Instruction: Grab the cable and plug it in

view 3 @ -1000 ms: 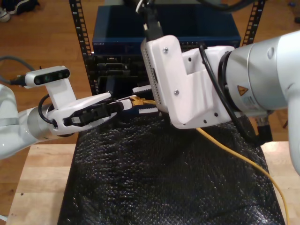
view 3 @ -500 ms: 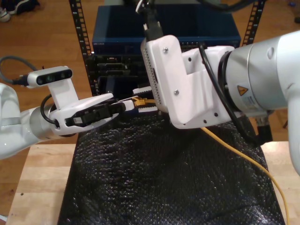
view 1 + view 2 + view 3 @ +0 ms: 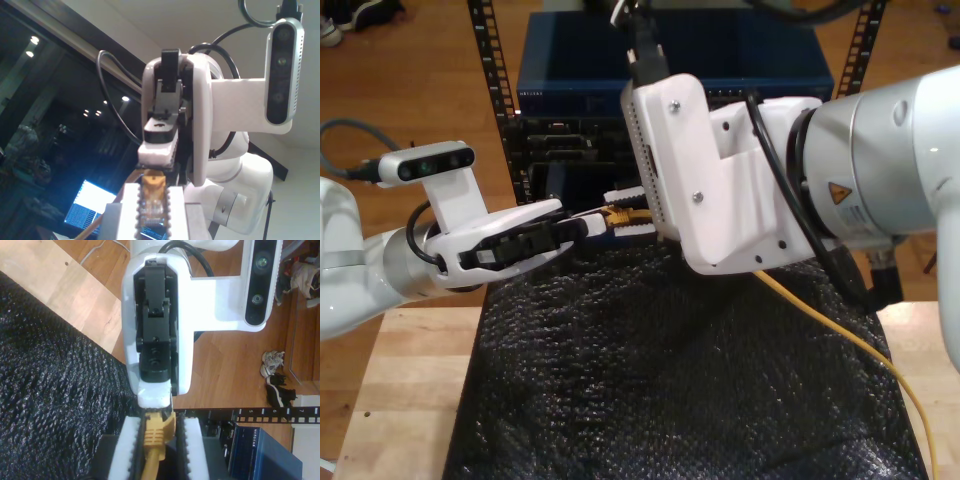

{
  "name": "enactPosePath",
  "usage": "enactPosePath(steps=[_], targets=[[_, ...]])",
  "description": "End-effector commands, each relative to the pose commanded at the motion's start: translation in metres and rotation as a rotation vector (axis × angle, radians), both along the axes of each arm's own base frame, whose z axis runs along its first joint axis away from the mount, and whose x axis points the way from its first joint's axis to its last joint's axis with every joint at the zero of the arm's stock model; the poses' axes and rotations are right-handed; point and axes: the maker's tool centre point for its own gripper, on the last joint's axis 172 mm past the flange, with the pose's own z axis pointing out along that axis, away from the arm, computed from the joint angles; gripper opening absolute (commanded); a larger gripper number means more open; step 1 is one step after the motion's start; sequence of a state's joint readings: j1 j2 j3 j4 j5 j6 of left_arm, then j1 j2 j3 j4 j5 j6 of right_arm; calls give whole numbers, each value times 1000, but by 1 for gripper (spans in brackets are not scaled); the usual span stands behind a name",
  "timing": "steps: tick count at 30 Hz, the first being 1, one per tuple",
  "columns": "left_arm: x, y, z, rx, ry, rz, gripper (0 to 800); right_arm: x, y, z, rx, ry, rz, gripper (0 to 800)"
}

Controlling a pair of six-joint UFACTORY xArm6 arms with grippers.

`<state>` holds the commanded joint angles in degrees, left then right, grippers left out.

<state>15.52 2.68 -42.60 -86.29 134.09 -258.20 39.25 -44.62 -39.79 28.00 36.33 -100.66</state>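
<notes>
— Cable [image 3: 840, 335] status? Where's it at?

— Plug end is up in the air over the black mat [image 3: 650, 380], in front of the rack [image 3: 500, 90], w/ both arms meeting on it. Rest of the yellow line drops under the big arm and runs off toward the exterior view's right, across the mat.

— End effectors?

— My second end effector [image 3: 625, 210], on the arm at the exterior view's right, is closing on the yellow boot; white pads [image 3: 125, 450] sit either side of it. My first end effector [image 3: 588, 224], coming from the exterior view's left, is tip-to-tip w/ it, its ribbed fingers clamped on the amber plug [image 3: 152, 197].

— Surface?

— Wood surface [image 3: 400, 390] under the mat.
</notes>
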Motion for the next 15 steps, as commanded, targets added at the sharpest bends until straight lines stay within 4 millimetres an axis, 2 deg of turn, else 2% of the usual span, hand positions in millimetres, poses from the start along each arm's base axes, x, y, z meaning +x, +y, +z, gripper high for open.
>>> enactPosePath(steps=[8, 10, 13, 15], targets=[[0, 0, 0, 0, -1, -2, 30, -1, 1, -1, 0, 2, 1, 158], [0, 0, 0, 0, -1, -2, 30, -1, 0, -1, -1, 1, 2, 138], [0, 0, 0, 0, -1, -2, 32, -1, 0, -4, -3, 6, 1, 49], [0, 0, 1, -1, -2, -3, 37, -1, 0, -5, -4, 7, 1, 33]])
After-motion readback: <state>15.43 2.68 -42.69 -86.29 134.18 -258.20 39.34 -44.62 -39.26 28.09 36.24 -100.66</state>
